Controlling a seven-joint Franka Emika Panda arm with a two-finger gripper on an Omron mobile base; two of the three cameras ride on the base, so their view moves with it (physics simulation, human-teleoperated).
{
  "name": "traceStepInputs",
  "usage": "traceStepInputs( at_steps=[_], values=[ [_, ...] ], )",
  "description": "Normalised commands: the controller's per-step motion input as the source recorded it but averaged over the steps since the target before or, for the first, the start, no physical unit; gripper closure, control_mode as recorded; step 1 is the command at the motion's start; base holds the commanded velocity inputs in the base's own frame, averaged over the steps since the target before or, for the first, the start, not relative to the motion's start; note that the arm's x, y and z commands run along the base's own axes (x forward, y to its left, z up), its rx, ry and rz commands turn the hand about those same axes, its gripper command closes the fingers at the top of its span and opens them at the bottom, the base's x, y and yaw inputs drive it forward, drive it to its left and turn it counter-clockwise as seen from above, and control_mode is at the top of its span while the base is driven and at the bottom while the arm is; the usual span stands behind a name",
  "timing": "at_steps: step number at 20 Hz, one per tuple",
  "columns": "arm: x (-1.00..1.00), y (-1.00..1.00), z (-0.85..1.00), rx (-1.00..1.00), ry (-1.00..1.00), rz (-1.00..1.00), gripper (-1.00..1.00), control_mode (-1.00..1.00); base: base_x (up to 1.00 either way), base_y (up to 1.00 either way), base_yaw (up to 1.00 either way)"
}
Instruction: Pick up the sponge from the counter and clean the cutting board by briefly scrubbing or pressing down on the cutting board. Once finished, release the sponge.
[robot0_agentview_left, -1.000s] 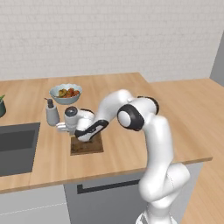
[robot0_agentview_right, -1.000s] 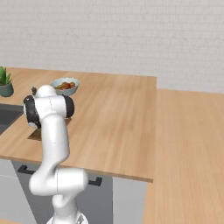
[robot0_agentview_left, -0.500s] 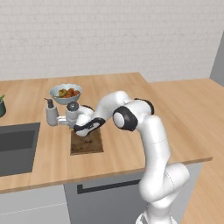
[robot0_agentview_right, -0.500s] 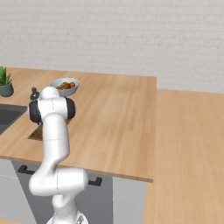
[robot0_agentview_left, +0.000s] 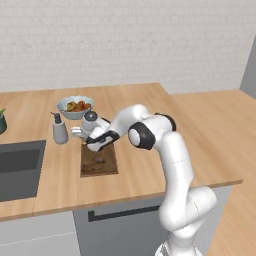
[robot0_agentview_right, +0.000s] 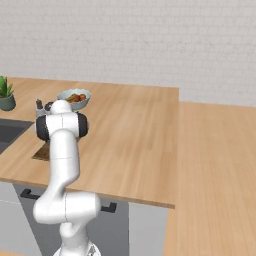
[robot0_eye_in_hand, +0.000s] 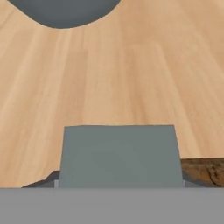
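The sponge (robot0_eye_in_hand: 120, 155), a grey-blue flat pad, lies very close in the hand view, low and centred on the light wooden counter (robot0_eye_in_hand: 131, 78). My gripper (robot0_eye_in_hand: 119, 180) straddles it, with a dark fingertip sliver at each lower corner of the pad; whether the fingers press it is unclear. A corner of the dark brown cutting board (robot0_eye_in_hand: 205, 171) shows at the lower right. From the left base view, the gripper (robot0_agentview_left: 77, 133) hangs low at the far left corner of the cutting board (robot0_agentview_left: 99, 161), and the hand hides the sponge.
A grey soap dispenser (robot0_agentview_left: 60, 130) stands just left of the hand. Behind it sits a bowl of food (robot0_agentview_left: 75, 106). The dark sink (robot0_agentview_left: 15, 167) lies to the left, with a potted plant (robot0_agentview_right: 6, 95) beyond. A wide stretch of counter (robot0_agentview_left: 200, 130) runs to the right.
The hand has slid a little right, staying near the board's far left corner beside the dispenser. The board and bowl have stayed put.
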Motion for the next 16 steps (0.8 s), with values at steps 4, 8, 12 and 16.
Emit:
traceStepInputs(
  at_steps=[4, 8, 12, 16],
  values=[
    [-0.38, -0.04, -0.08, 0.0, -0.01, 0.0, 1.0, -1.0, 0.0, 0.0, 0.0],
    [-0.69, -0.1, -0.23, 0.0, -0.04, 0.0, 1.0, -1.0, 0.0, 0.0, 0.0],
    [-0.75, -0.13, -0.36, 0.0, -0.04, 0.0, 1.0, -1.0, 0.0, 0.0, 0.0],
    [-0.83, -0.09, -0.42, 0.0, 0.0, 0.0, 1.0, -1.0, 0.0, 0.0, 0.0]
  ],
)
